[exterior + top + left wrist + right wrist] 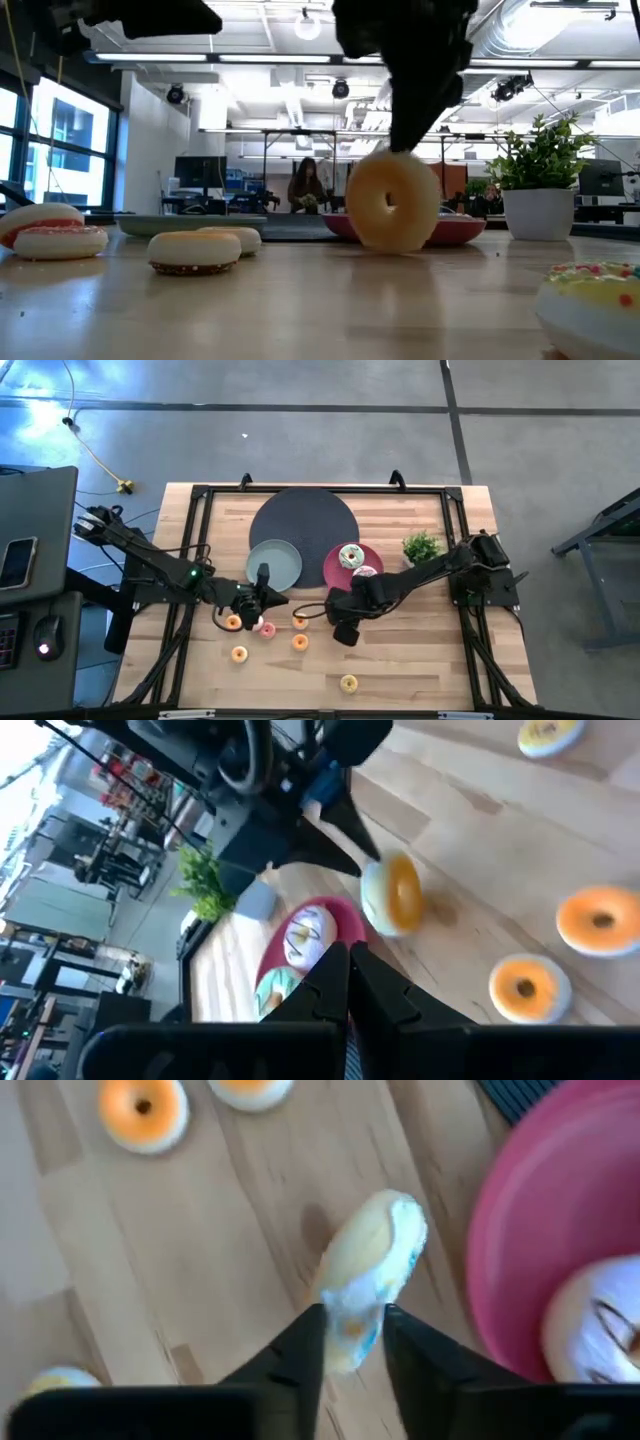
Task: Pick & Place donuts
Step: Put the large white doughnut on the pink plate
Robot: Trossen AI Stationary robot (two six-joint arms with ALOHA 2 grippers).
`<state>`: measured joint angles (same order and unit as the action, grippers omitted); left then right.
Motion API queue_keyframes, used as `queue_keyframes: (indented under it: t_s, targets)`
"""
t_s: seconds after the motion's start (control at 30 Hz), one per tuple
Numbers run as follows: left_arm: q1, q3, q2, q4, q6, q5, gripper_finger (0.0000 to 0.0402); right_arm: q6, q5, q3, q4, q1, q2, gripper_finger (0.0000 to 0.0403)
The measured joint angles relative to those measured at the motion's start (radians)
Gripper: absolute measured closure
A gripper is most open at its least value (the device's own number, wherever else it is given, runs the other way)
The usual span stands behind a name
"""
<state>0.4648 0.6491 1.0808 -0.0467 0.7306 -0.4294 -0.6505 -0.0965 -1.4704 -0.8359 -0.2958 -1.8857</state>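
Standing on edge between the right end effector's (352, 1342) fingers, a donut (368, 1275).

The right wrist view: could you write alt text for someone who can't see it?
Two dark fingers of the right gripper flank a pale donut held on edge above the wooden table. A pink plate beside it holds a white-iced donut, and an orange donut lies farther off.
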Motion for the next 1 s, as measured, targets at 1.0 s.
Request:
queue_keyframes:
  t_s: [1.0]
  targets:
    - [0.000,0.000,-0.001,-0.002,-0.012,0.023,0.0402,-0.538,0.200,0.355,0.620,0.080,-0.015,0.0157]
